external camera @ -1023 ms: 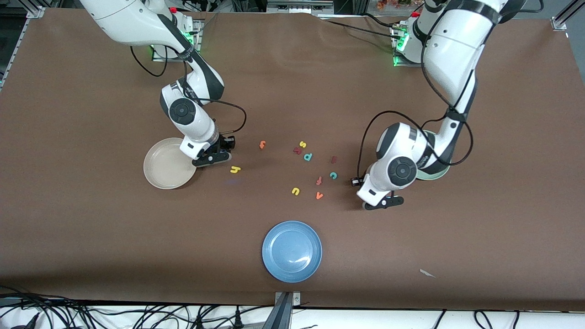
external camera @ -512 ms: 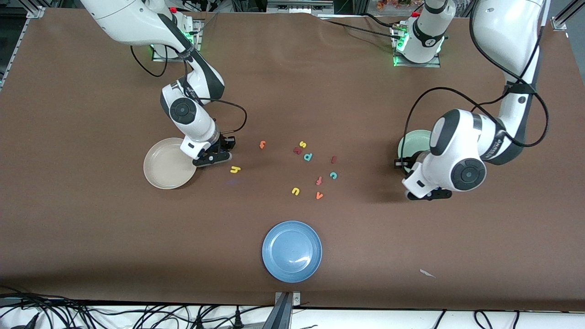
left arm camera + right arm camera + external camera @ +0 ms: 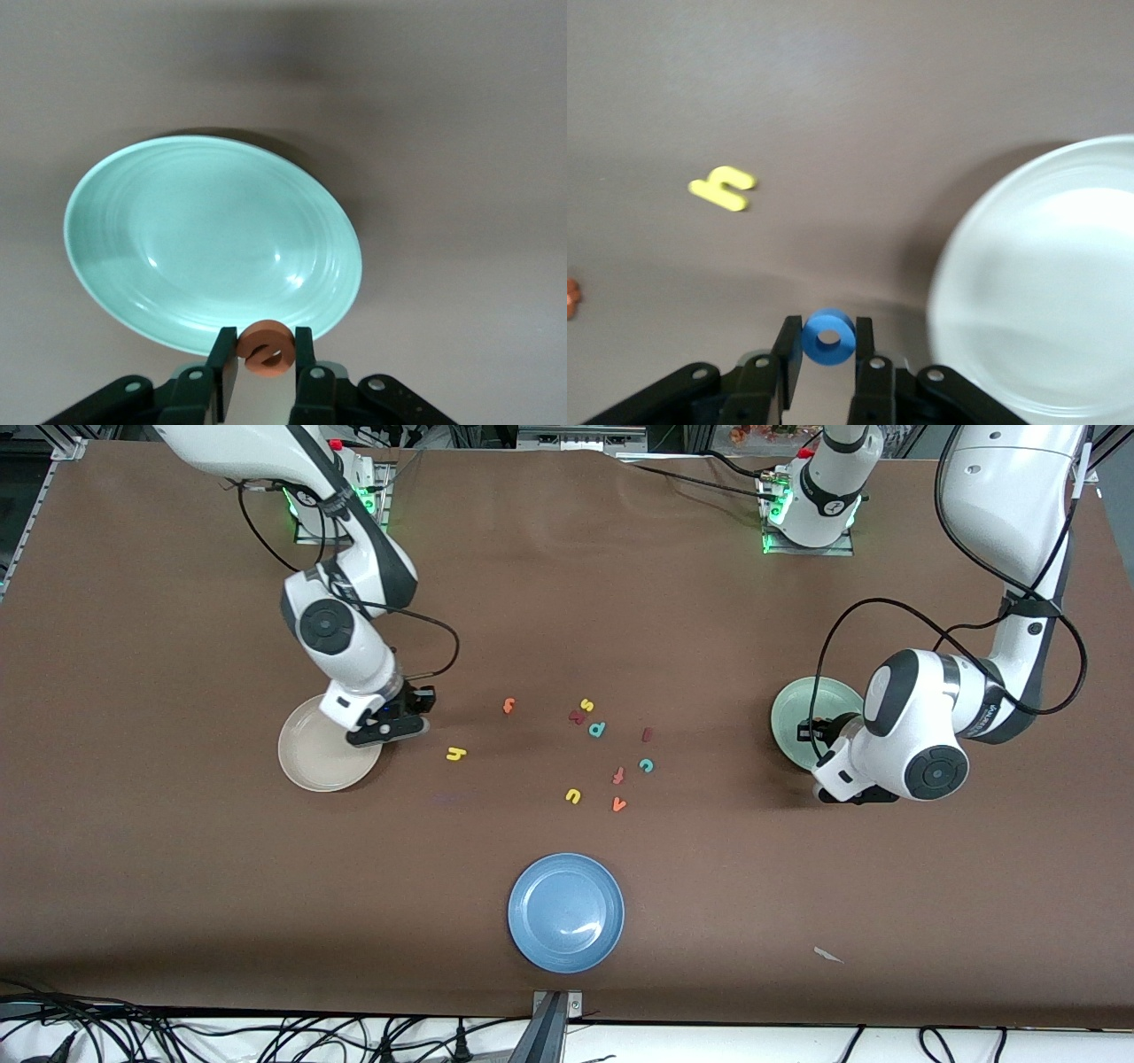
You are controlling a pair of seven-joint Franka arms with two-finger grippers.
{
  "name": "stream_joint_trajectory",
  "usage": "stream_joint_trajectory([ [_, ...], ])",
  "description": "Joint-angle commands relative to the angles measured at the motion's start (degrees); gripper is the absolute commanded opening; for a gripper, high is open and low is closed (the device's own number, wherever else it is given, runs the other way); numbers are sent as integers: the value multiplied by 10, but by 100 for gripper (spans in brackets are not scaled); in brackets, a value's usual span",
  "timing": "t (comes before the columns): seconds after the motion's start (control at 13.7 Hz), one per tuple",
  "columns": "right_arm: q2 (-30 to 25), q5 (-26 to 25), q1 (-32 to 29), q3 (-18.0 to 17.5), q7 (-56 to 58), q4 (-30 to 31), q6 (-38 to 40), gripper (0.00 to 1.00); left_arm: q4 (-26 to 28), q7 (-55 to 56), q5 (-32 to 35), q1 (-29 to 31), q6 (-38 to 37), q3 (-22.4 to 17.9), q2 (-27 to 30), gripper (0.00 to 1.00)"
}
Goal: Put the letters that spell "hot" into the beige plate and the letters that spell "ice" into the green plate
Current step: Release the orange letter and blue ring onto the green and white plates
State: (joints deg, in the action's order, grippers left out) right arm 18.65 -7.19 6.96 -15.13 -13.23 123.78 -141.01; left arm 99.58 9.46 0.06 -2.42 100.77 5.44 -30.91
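Note:
My left gripper (image 3: 266, 342) is shut on the orange e (image 3: 266, 349) and hangs over the green plate (image 3: 204, 239). My right gripper (image 3: 828, 335) is shut on the blue o (image 3: 828, 338), over the table beside the rim of the beige plate (image 3: 1045, 292). On the table lie the yellow h (image 3: 455, 754), the orange t (image 3: 508, 706), the dark red i (image 3: 648, 734) and the teal c (image 3: 647, 765). Both plates hold nothing.
A blue plate (image 3: 565, 912) sits near the front edge. Other letters lie mid-table: yellow s (image 3: 586, 705), teal p (image 3: 597, 729), yellow u (image 3: 573, 795), orange v (image 3: 619, 804), red-orange f (image 3: 618, 775). A paper scrap (image 3: 828, 955) lies toward the left arm's end.
The left arm has swung away from the letters to the green plate with the e. The right gripper has shut on the blue o, risen and shifted toward the beige plate.

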Motion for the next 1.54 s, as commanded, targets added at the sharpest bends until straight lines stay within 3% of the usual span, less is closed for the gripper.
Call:
stream_joint_trajectory([
  [0.0, -9, -4, -62, -4, 93, 9, 6, 11, 89, -13, 37, 5, 43, 4, 41, 11],
  [0.07, -8, -3, -77, -4, 122, 9, 6, 12, 105, -12, 37, 5, 49, 4, 45, 14],
  [0.22, -2, -1, -93, -4, 145, 9, 4, 35, 112, -12, 37, 5, 49, 5, 45, 14],
  [0.29, 0, 0, -95, -3, 145, 9, 3, 52, 119, -12, 37, 5, 49, 5, 44, 15],
  [0.37, 0, 0, -95, -3, 144, 9, 3, 63, 120, -12, 37, 5, 49, 5, 41, 22],
  [0.44, 0, 0, -95, -3, 143, 9, 4, 63, 120, -12, 37, 5, 49, 5, 39, 26],
  [0.51, 0, 1, -95, -4, 138, 9, 4, 63, 120, -12, 37, 5, 49, 5, 39, 41],
  [0.66, 1, 6, -93, -5, 135, 9, 4, 63, 112, -12, 37, 4, 49, 5, 42, 100],
  [0.95, 44, 17, -23, -5, 42, -58, 4, 63, 55, 10, 26, -8, 45, 25, 46, 100],
  [1.24, 88, 16, 37, -4, -48, -111, 3, 63, -20, 142, 5, -25, 57, 69, 24, 100],
  [1.46, 126, 14, 72, 2, -101, -153, 1, 63, -34, 240, -24, -69, 147, 70, 0, 100],
])
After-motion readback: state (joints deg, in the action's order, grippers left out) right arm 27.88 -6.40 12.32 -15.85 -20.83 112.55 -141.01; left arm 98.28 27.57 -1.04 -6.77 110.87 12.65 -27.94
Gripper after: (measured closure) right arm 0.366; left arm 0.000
